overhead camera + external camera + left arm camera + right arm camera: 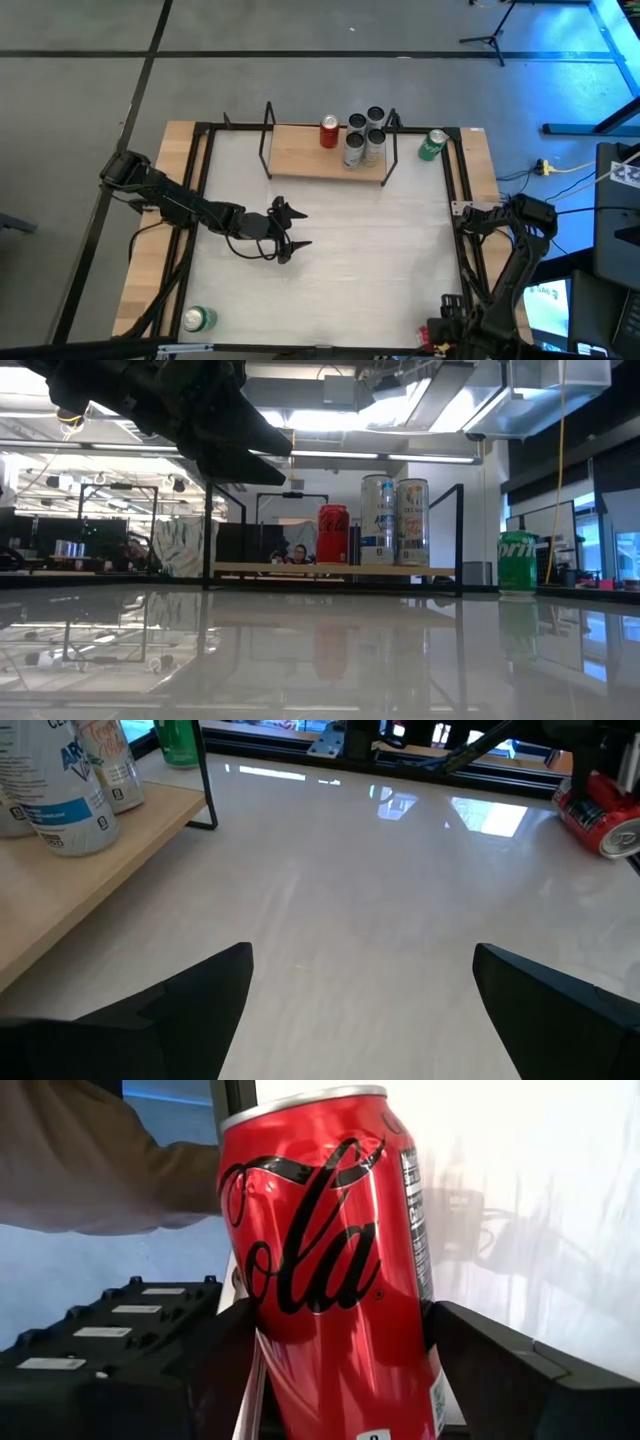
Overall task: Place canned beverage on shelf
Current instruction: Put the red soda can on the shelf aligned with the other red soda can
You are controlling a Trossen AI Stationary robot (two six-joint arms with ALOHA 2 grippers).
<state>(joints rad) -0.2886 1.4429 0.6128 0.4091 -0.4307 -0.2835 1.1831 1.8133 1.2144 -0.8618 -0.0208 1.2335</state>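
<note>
A red cola can point(330, 1270) lies on its side at the table's near right edge point(600, 812). My right gripper point(340, 1370) points down over it, open, one finger close on each side of its body. My left gripper point(290, 232) hangs open and empty above the table's middle left point(360, 1010). The shelf point(300, 157), a light-wood board in a black rod frame, stands at the far edge. On it stand a red can point(333, 533) and several tall silver cans point(378, 520). My right gripper comes at the lying red can from above, its fingers point(200, 1370) across the can's body. No gap shows between fingers and can wall. Whether they touch it I cannot tell.
A green can point(517, 563) stands on the table just right of the shelf. Another green can point(198, 318) stands at the near left corner. A tan sleeve point(80, 1170) shows beyond the red can. Black frame rails point(200, 200) border the white tabletop.
</note>
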